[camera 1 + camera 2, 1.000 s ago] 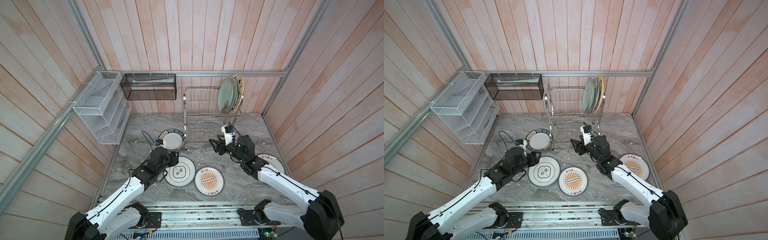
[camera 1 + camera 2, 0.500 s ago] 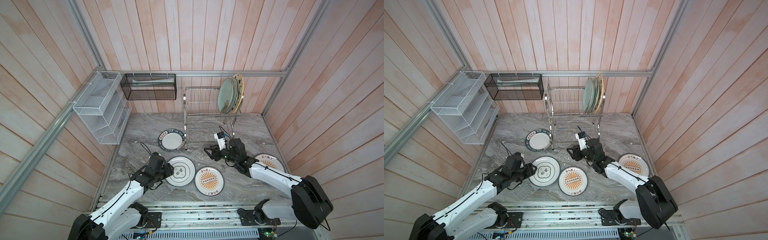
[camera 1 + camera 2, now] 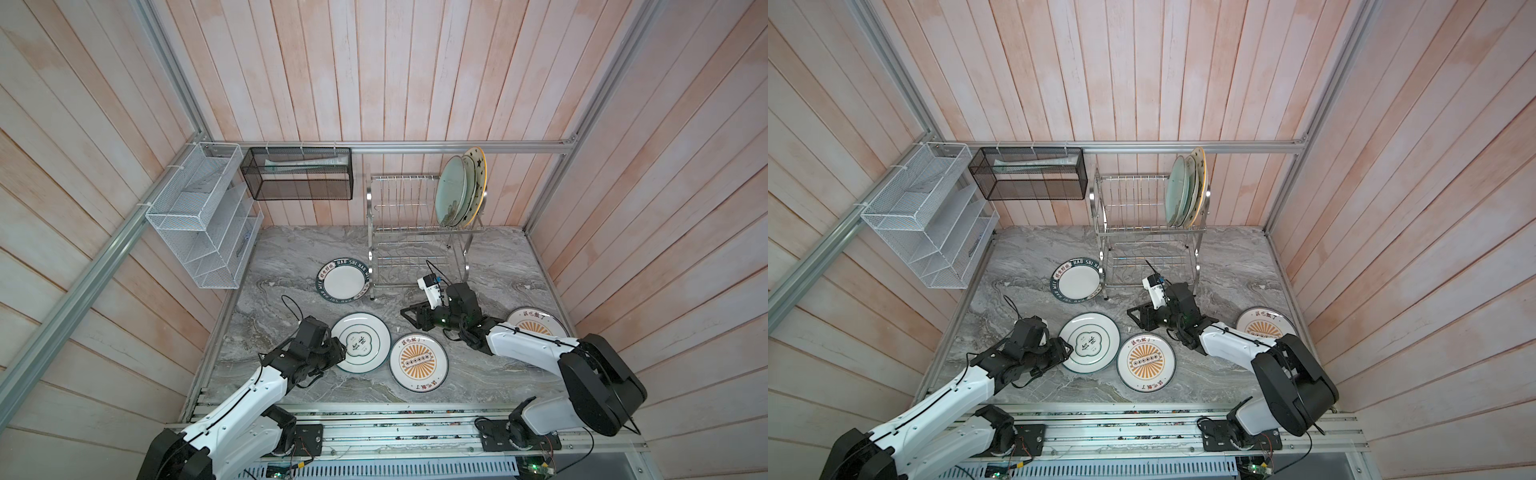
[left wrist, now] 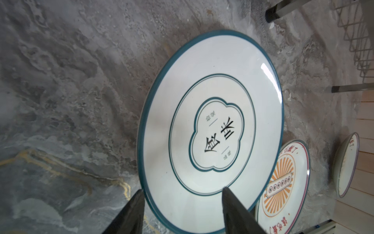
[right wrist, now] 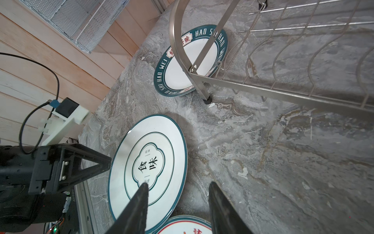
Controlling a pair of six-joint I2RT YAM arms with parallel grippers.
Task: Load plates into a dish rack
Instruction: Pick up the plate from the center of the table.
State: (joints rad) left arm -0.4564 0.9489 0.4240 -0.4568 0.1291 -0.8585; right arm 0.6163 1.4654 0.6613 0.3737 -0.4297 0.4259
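A quatrefoil plate [image 3: 360,342] [image 4: 212,131] lies flat on the marble. My left gripper [image 3: 338,351] [image 4: 182,194] is open and straddles the plate's left rim, one finger [image 4: 135,208] over the table and the other over the plate. My right gripper [image 3: 409,318] [image 5: 178,188] is open and hovers low by the plate's right edge, holding nothing. A sunburst plate [image 3: 418,362] lies beside it and another sunburst plate [image 3: 538,326] to the right. The green-lettered plate [image 3: 344,280] lies against the dish rack [image 3: 415,245], whose upper tier holds three upright plates [image 3: 453,191].
A white mesh organizer [image 3: 199,220] hangs on the left wall and a black mesh basket [image 3: 297,178] on the back wall. The rack's leg [image 5: 206,97] stands close to my right gripper. Wooden walls enclose the table on three sides.
My left arm drew back from the green-lettered plate to the quatrefoil plate's left rim. My right arm dropped and moved left toward that plate, its jaws narrowing somewhat.
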